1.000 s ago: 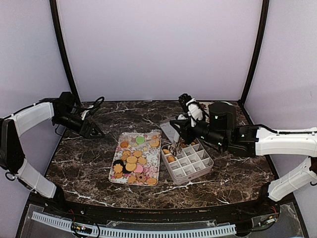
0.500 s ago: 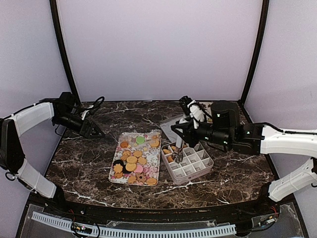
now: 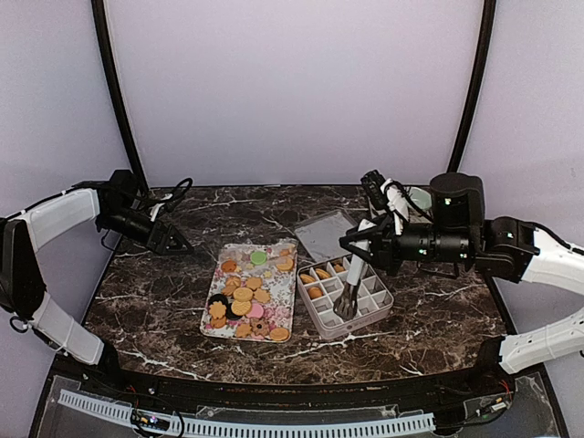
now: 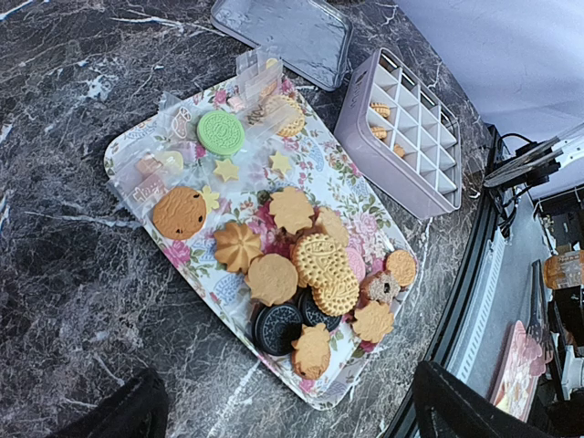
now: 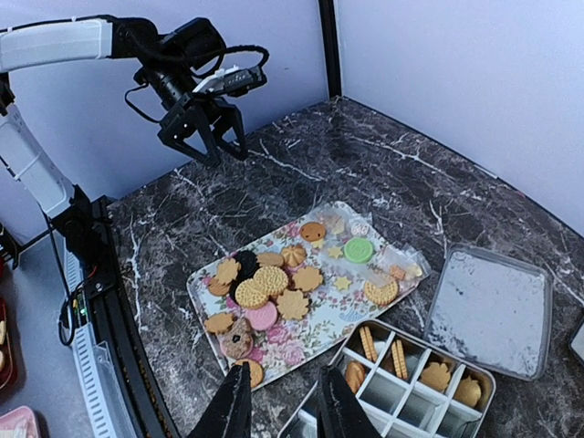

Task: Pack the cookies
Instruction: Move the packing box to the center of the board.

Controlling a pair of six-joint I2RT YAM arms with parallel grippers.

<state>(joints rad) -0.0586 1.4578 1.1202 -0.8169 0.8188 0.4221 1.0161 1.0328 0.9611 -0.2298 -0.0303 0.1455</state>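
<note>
Right tool (image 3: 367, 245) shifted rightward, metal tongs (image 3: 351, 290) pinched over mauve divided box (image 3: 356, 325). Left tool (image 3: 172, 239) spread. Small tan, pink, green cookies (image 3: 243, 294) heaped on floral tray (image 4: 370, 219); likely light, brittle, best nipped gently across edges.

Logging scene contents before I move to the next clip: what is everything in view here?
cookies: about twenty, mostly golden-tan, one green, a few pink or dark brown, on the floral tray; several tan ones in the divided box's far cells
floral tray: one, white with pink flowers, mid-table
divided box: one, mauve-grey, right of the tray
lid: one, clear grey, flat behind the box
wrappers: a few, clear, tray's far end
tongs: one pair, metal, tips at the box's near cells
table: one, dark marble
left claw: open, empty, above the table's far left
right claw: shut on the tongs, above the box
</note>
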